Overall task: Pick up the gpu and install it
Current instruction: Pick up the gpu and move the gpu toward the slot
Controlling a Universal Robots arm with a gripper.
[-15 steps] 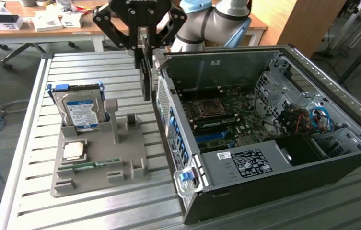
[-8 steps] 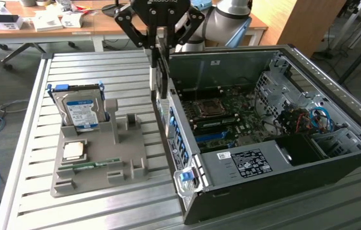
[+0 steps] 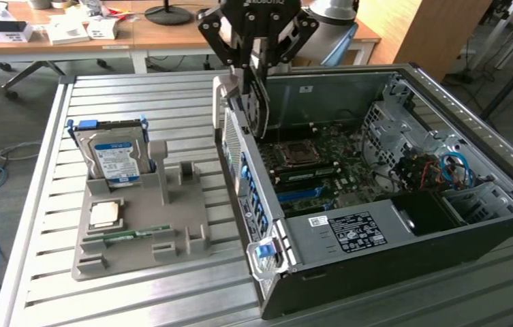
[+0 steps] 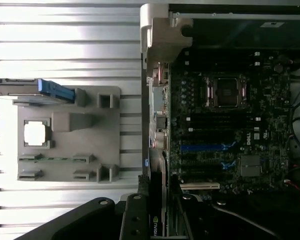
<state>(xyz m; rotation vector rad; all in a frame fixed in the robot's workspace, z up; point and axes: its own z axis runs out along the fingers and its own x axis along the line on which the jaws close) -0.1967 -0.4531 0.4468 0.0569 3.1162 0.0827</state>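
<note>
The gpu (image 3: 258, 102) is a thin black card that hangs upright, edge-on, from my gripper (image 3: 256, 58), which is shut on its upper edge. It hovers just inside the rear wall of the open computer case (image 3: 474, 204), above the motherboard (image 3: 320, 160). In the wrist view the gpu (image 4: 157, 197) runs between my two black fingers (image 4: 135, 217), with a green logo on it. It lies along the case's rear edge, beside the expansion slots (image 4: 205, 148), and my gripper (image 4: 158, 212) is closed around it.
On the slatted metal table (image 3: 147, 88), at the exterior view's left, stands a grey holder (image 3: 161, 225). It carries a blue-labelled hard drive (image 3: 115, 160), a processor chip (image 3: 104, 214) and a green RAM stick (image 3: 133, 235). A light latch (image 3: 225, 95) sticks up from the case's rear wall.
</note>
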